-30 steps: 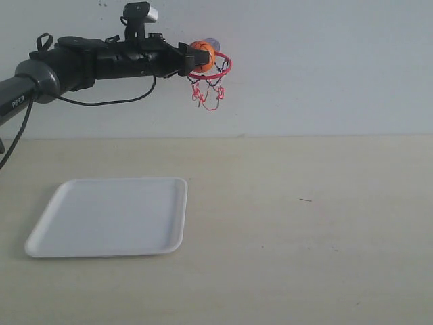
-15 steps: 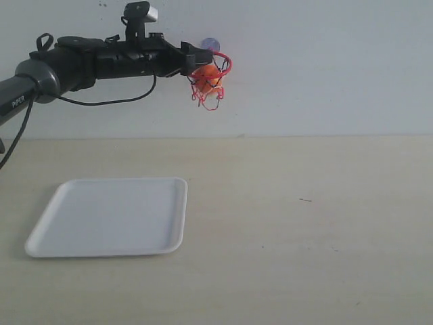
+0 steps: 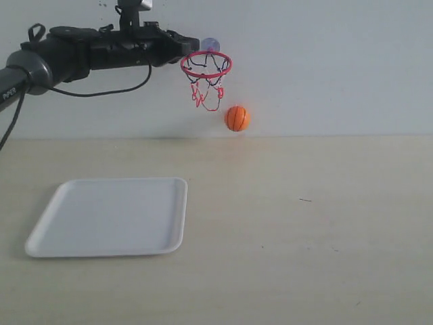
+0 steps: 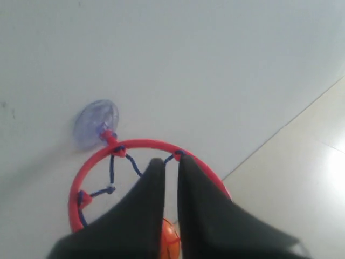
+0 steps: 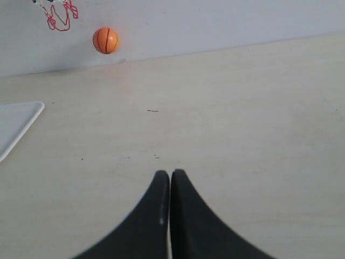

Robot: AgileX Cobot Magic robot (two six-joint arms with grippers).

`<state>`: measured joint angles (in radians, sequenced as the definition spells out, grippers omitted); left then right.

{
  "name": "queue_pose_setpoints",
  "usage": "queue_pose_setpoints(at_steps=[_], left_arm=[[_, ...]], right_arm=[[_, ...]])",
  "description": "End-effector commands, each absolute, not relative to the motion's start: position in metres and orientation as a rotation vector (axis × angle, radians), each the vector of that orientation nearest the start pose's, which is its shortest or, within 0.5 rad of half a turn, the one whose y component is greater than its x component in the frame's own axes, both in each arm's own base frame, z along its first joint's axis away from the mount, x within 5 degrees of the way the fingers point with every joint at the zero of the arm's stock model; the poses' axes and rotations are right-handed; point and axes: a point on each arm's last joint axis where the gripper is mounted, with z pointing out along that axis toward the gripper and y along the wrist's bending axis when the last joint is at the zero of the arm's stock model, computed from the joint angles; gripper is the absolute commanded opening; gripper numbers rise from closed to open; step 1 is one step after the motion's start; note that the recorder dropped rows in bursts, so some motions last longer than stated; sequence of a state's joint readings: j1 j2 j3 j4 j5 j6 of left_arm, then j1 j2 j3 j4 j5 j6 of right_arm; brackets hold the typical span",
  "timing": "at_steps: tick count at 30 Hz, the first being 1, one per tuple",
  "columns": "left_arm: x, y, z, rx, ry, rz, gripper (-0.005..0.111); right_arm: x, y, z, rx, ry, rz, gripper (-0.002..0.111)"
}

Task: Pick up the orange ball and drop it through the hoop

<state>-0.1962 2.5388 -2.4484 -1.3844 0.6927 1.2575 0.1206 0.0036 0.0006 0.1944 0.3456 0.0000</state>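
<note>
The orange ball [image 3: 237, 118] is in mid-air, below and to the right of the hoop [image 3: 206, 65], just above the table against the wall. It also shows in the right wrist view [image 5: 105, 40], to the right of the net's lower end [image 5: 59, 13]. My left gripper [image 3: 193, 47] is level with the red ring, at its left side. In its own view the left gripper [image 4: 167, 162] is open by a narrow gap and holds nothing; the ring [image 4: 140, 144] and the ball [image 4: 170, 243] show beyond it. My right gripper [image 5: 170, 174] is shut and empty, low over the table.
A white tray [image 3: 111, 217] lies on the left of the beige table, and its corner [image 5: 16, 121] shows in the right wrist view. The hoop hangs from a suction cup [image 4: 96, 122] on the white wall.
The left gripper let go of the ball over the ring; it passed down through the net and now falls to the lower right. The left arm has drawn back up and to the left.
</note>
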Motion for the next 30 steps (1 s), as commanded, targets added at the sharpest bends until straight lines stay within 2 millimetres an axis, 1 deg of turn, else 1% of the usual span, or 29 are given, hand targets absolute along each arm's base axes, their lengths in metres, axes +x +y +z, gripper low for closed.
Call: queue_pose_setpoints(at_steps=[1,4,7,10,11,12,14,15,18,22,26,27,28,30], left_arm=[[0.543,-0.154,0.300,0.657,1.618,-0.740,0.004],[0.534,-0.145,0.310,0.741,1.720,-0.651,0.004],[0.519,-0.143,0.317,0.829,1.868,-0.638,0.004],[0.499,-0.144,0.322,0.975,1.952,-0.705,0.004],[0.493,-0.145,0.321,1.024,1.978,-0.746,0.004],[0.490,-0.145,0.322,1.033,1.990,-0.776,0.004],[0.489,-0.147,0.322,0.986,2.010,-0.827,0.004],[0.487,-0.151,0.322,0.941,2.033,-0.889,0.004],[0.481,-0.164,0.314,0.929,2.039,-1.002,0.004],[0.465,-0.184,0.296,1.004,2.087,-1.045,0.004],[0.432,-0.200,0.275,1.133,2.092,-1.115,0.004],[0.421,-0.202,0.273,1.159,2.071,-1.148,0.004],[0.411,-0.203,0.276,1.180,2.040,-1.171,0.004],[0.387,-0.204,0.277,1.181,1.969,-1.258,0.004]], right_arm=[[0.053,0.012,0.184,0.008,1.820,0.273,0.000],[0.053,0.012,0.184,0.008,1.820,0.273,0.000],[0.053,0.012,0.184,0.008,1.820,0.273,0.000],[0.053,0.012,0.184,0.008,1.820,0.273,0.000],[0.053,0.012,0.184,0.008,1.820,0.273,0.000],[0.053,0.012,0.184,0.008,1.820,0.273,0.000],[0.053,0.012,0.184,0.008,1.820,0.273,0.000],[0.053,0.012,0.184,0.008,1.820,0.273,0.000],[0.053,0.012,0.184,0.008,1.820,0.273,0.000],[0.053,0.012,0.184,0.008,1.820,0.273,0.000],[0.053,0.012,0.184,0.008,1.820,0.273,0.000],[0.053,0.012,0.184,0.008,1.820,0.273,0.000],[0.053,0.012,0.184,0.008,1.820,0.273,0.000],[0.053,0.012,0.184,0.008,1.820,0.273,0.000]])
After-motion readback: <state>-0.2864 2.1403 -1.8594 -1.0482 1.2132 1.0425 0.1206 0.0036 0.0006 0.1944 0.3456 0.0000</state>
